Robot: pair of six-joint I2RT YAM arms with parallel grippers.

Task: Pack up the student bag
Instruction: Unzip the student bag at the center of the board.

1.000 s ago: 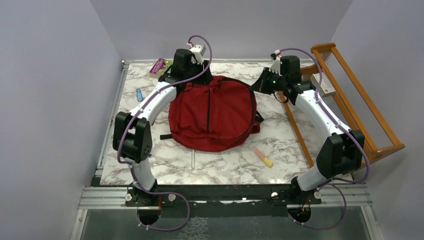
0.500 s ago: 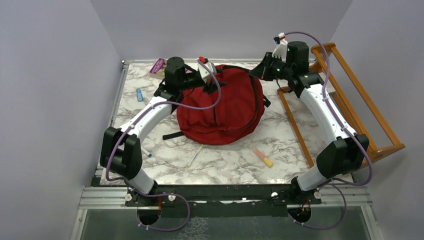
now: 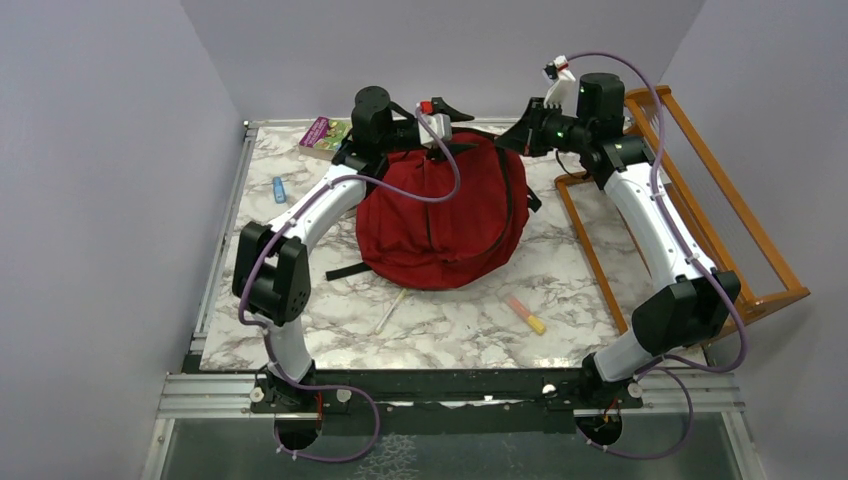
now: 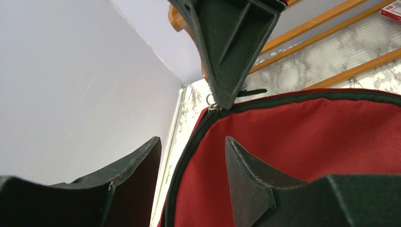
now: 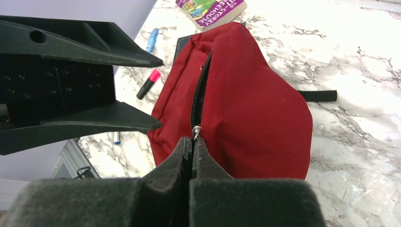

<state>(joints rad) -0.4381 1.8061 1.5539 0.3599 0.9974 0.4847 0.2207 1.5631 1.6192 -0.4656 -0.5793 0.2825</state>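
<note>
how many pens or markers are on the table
5: a blue marker and a blue-capped white pen far left on the table, a pink-tipped marker by the student bag, a white pen and an orange marker on its near side; more may be hidden.

The marbled counter (image 3: 450, 340) is carrying the student bag (image 3: 440, 220). Left of it a blue marker (image 3: 279, 189) is lying, behind-left a book (image 3: 325, 133), in front a white pen (image 3: 390, 311) and an orange highlighter (image 3: 525, 314), and right a wooden rack (image 3: 775, 297).
</note>
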